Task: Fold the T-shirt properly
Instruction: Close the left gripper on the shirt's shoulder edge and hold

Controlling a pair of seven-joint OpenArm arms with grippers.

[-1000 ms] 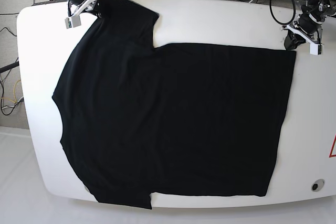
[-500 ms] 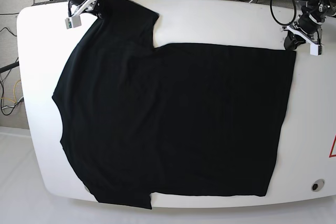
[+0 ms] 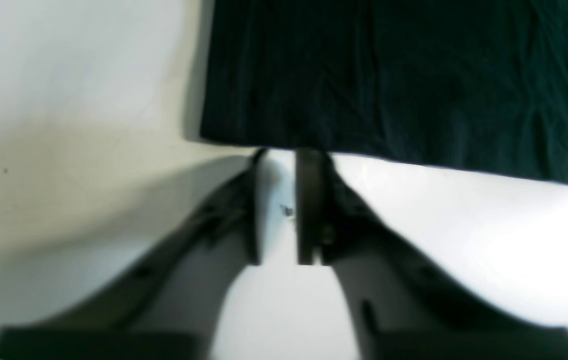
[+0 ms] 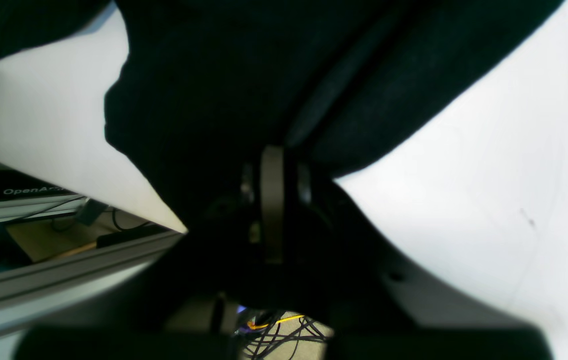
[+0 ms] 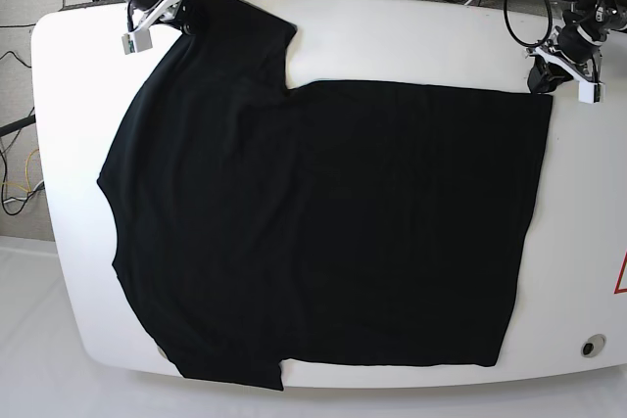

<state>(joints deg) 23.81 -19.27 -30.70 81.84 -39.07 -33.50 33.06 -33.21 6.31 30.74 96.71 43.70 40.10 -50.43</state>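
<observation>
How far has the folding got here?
Looks done: little for certain; the black T-shirt lies spread wide, its outline uneven at the left. In hand: the right gripper is closed on the cloth; the left gripper stands slightly open at a corner. Left: probably most of the folding, as no compact bundle has formed.

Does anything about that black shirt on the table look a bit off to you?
Yes: the T-shirt lies lopsided, its upper-left part bunched in creases at the right tool.

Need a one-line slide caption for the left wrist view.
Left gripper, fingers parted, at the edge of the black T-shirt on a white surface.
</observation>
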